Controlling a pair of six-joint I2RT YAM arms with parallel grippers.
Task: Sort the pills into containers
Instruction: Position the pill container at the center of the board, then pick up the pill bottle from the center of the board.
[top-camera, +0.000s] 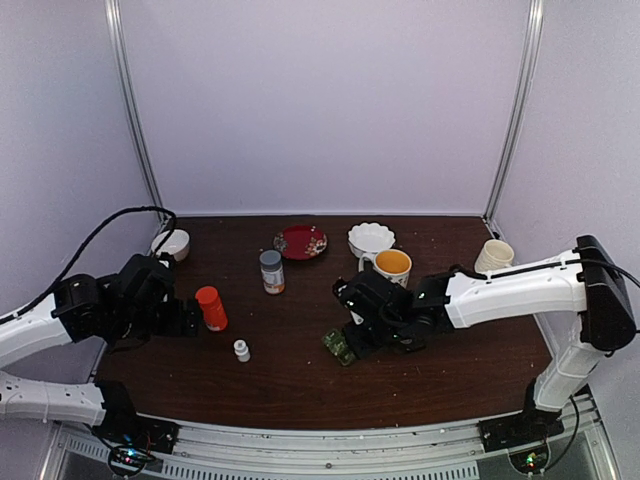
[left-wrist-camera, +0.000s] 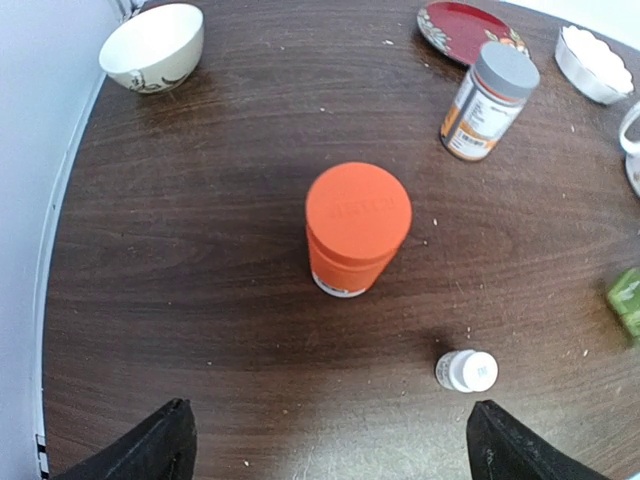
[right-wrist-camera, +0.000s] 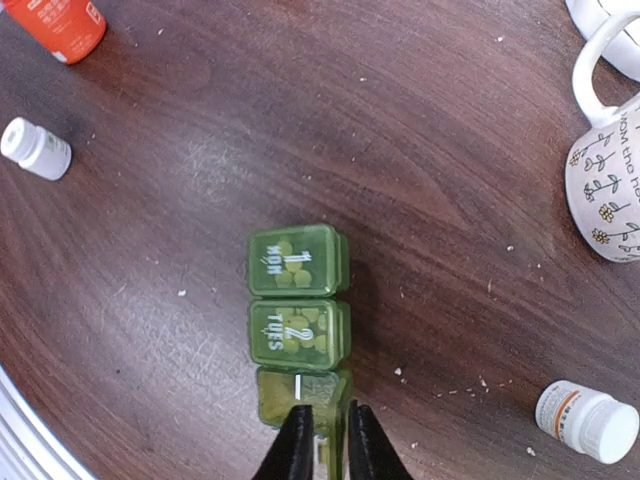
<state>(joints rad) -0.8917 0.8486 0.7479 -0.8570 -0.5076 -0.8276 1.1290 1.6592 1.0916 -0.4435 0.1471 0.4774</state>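
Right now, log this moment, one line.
left pincer: open, near orange bottle | right pincer: narrow, at pill box third lid, grip unclear

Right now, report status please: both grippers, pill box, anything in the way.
Left gripper wide open, facing orange bottle. Right gripper nearly closed over pill box third lid, grip unclear. No pills visible. Mug stands apart.

Overhead view from behind — both wrist views look down, sharing pill box (right-wrist-camera: 297, 325).

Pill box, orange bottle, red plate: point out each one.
pill box (right-wrist-camera: 297, 335): right wrist view, on the TUES lid.
orange bottle (left-wrist-camera: 358, 208): left wrist view, top of its cap.
red plate (top-camera: 300, 241): top external view, its bare middle.
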